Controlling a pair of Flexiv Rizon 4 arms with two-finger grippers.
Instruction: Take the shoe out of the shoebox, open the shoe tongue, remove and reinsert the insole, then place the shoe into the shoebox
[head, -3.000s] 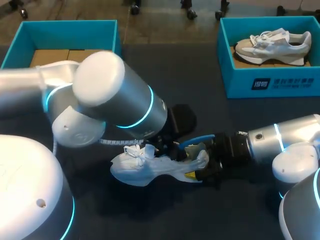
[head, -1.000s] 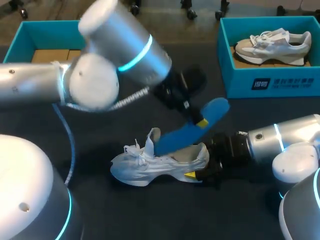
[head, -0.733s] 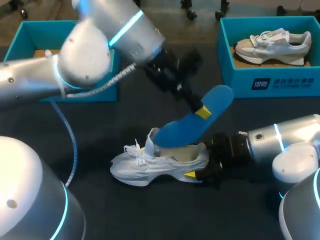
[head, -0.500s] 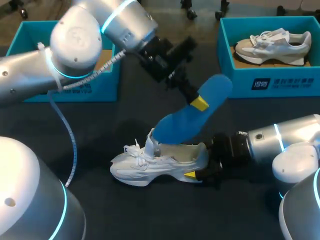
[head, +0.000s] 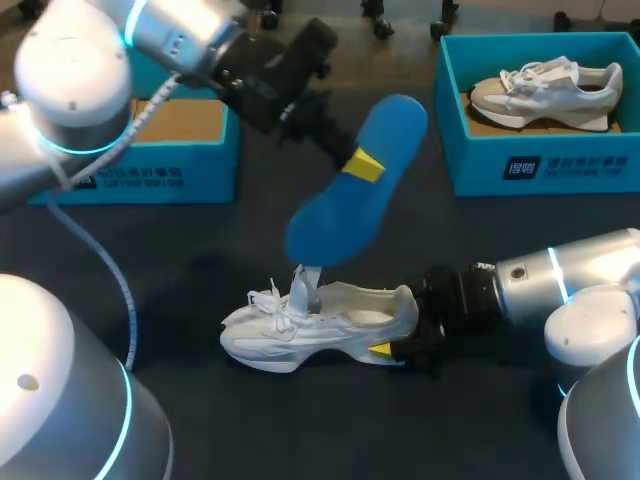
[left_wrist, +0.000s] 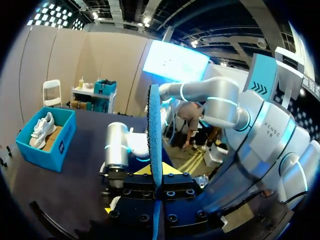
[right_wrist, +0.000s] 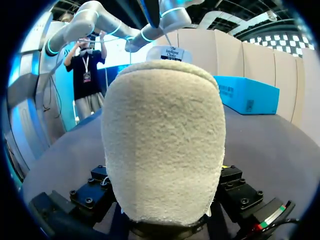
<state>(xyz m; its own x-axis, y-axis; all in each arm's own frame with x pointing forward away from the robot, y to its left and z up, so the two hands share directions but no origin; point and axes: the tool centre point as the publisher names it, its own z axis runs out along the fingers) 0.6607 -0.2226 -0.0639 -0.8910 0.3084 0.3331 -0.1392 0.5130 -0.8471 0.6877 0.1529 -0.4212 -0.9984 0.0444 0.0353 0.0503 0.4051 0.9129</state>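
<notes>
A white shoe (head: 315, 325) lies on its sole on the dark table, toe to the left, tongue raised. My right gripper (head: 398, 340) is shut on its heel, one yellow tip showing against the shoe's side. The fuzzy heel (right_wrist: 165, 140) fills the right wrist view and hides the fingertips. My left gripper (head: 345, 158) hangs above the shoe, shut on the blue insole (head: 355, 185), which slants down toward the tongue without touching it. In the left wrist view the insole (left_wrist: 154, 135) stands edge-on between the fingers.
A teal shoebox (head: 540, 165) at the back right holds a second pale shoe (head: 545, 88). Another teal shoebox (head: 150, 170) with a cardboard insert stands at the back left, partly behind my left arm. Bare dark table surrounds the shoe.
My left arm has risen and swung back to the left, lifting the blue insole clear of the shoe. The shoe and the right arm have stayed put.
</notes>
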